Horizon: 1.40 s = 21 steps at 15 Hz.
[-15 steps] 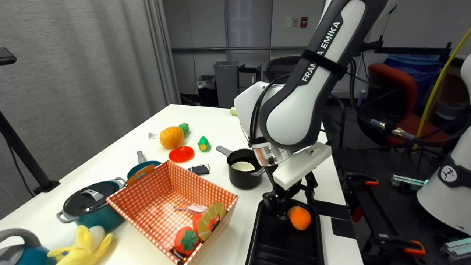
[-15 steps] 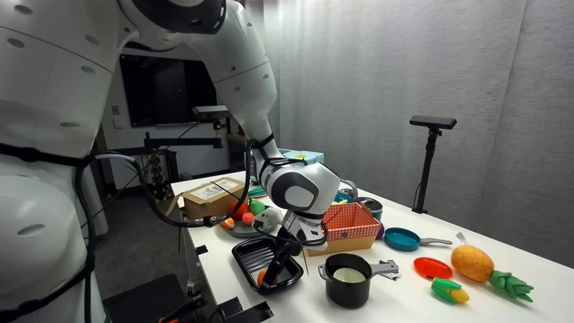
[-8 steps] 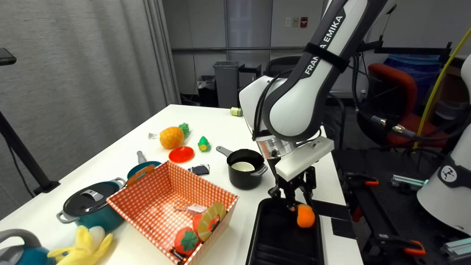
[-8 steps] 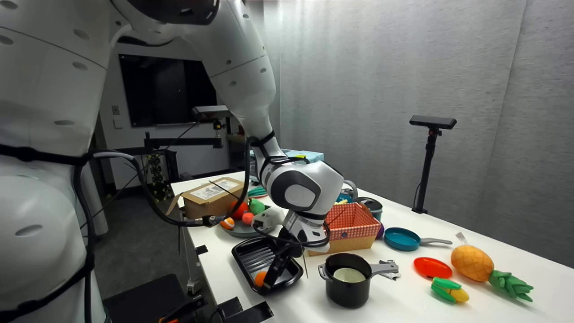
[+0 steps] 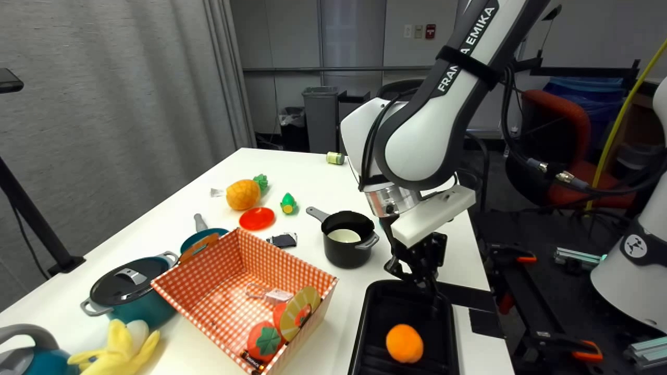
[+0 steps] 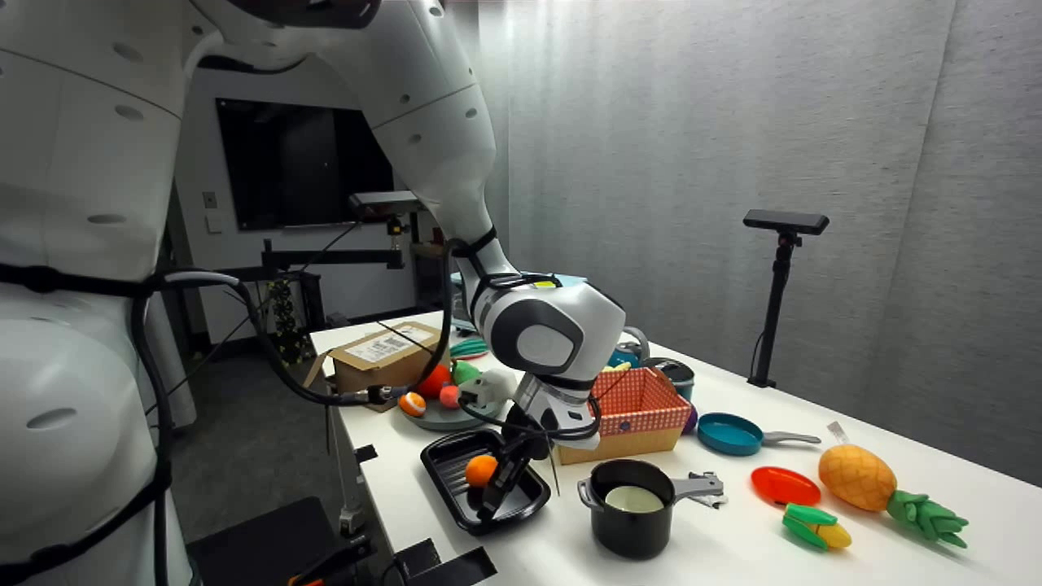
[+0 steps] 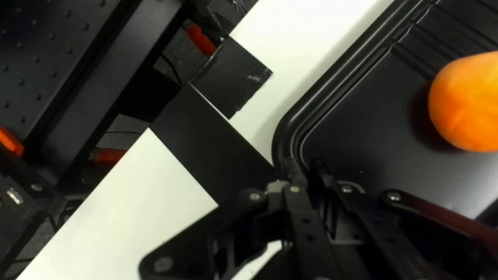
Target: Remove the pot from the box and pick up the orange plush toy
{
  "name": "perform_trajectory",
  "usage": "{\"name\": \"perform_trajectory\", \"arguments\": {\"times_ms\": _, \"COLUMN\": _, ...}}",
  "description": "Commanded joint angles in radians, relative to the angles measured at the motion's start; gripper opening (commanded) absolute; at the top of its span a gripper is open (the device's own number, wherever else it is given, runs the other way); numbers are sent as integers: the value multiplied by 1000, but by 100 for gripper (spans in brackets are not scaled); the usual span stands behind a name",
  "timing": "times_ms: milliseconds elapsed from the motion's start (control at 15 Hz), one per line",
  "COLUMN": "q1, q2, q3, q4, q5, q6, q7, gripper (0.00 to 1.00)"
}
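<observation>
The orange plush toy (image 5: pixel 404 344) (image 6: pixel 480 470) (image 7: pixel 469 103), round and bright, lies in the black tray (image 5: pixel 363 333) (image 6: pixel 441 480) (image 7: pixel 350 128). My gripper (image 7: pixel 305 161) reaches down at a corner of that tray, apart from the toy. Only a narrow gap shows between its fingers, and I see nothing held there. The black pot (image 5: pixel 346 253) (image 6: pixel 631 529), pale inside, stands upright on the table beside the red checked box (image 5: pixel 292 255) (image 6: pixel 631 443). In an exterior view the box holds a tomato-like toy (image 5: pixel 263 339) and a yellow round piece (image 5: pixel 300 312).
A teal lidded pot (image 5: pixel 133 297) and a yellow plush (image 5: pixel 117 349) sit beyond the box. A plush pineapple (image 6: pixel 856 478), red plate (image 6: pixel 785 486) and teal pan (image 6: pixel 730 435) lie across the table. A cardboard carton (image 6: pixel 378 366) stands at the table's edge.
The jaws have drawn nearly together. The orange plush toy, close to the fingers before, has shifted along the tray away from them. The gripper's wrist has shifted slightly; the pot and box are unmoved.
</observation>
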Motion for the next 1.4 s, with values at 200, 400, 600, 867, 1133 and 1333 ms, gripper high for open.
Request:
{"name": "perform_trajectory", "arguments": {"times_ms": 200, "q1": 7, "q2": -23, "q3": 20, "q4": 40, "q5": -20, "q6": -7, "q7": 38, "gripper": 31}}
{"name": "perform_trajectory", "arguments": {"times_ms": 400, "q1": 22, "q2": -14, "q3": 36, "q4": 101, "q5": -40, "q6": -19, "q7": 40, "gripper": 56}}
{"name": "perform_trajectory", "arguments": {"times_ms": 600, "q1": 38, "q2": 5, "q3": 59, "q4": 177, "q5": -65, "q6": -34, "q7": 31, "gripper": 78}}
{"name": "perform_trajectory", "arguments": {"times_ms": 867, "q1": 49, "q2": 32, "q3": 84, "q4": 248, "q5": -79, "q6": -55, "q7": 10, "gripper": 100}}
{"name": "perform_trajectory", "arguments": {"times_ms": 1133, "q1": 48, "q2": 63, "q3": 108, "q4": 286, "q5": -48, "q6": -72, "q7": -13, "gripper": 100}}
{"name": "perform_trajectory", "arguments": {"times_ms": 1333, "q1": 49, "q2": 90, "q3": 130, "q4": 303, "q5": -19, "q6": -86, "q7": -40, "gripper": 100}}
